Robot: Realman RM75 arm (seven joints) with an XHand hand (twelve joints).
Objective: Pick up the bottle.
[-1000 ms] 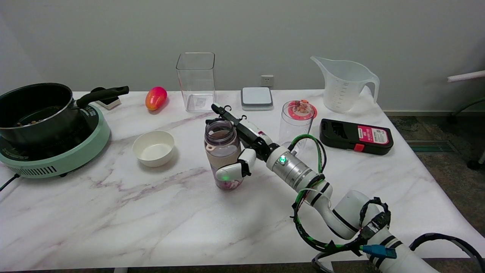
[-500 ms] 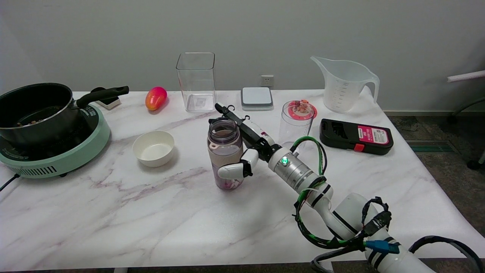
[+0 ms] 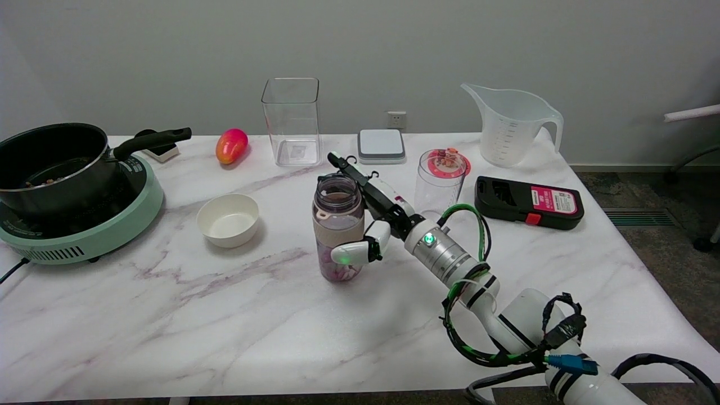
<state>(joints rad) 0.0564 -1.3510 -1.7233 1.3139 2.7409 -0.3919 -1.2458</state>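
Since the earlier frame, my right hand (image 3: 368, 225) and the clear open-topped plastic bottle (image 3: 338, 226) with a beige band moved a little to the right together. I kept the fingers clamped around the bottle's middle. It stood upright near the centre of the white marble table (image 3: 225, 315), right of the small white bowl (image 3: 228, 219)

I see a white table (image 3: 169, 326) veined with grey-pink marble. At centre, a clear purple-tinted bottle (image 3: 338, 225) has a beige band. My right hand (image 3: 371, 225) is black and white with a green light. At nine o'clock sits a black pot (image 3: 50, 163) on a mint-green cooker (image 3: 95, 230); a white bowl (image 3: 228, 219) is beside it; at eleven, a red-orange mango (image 3: 231, 145).
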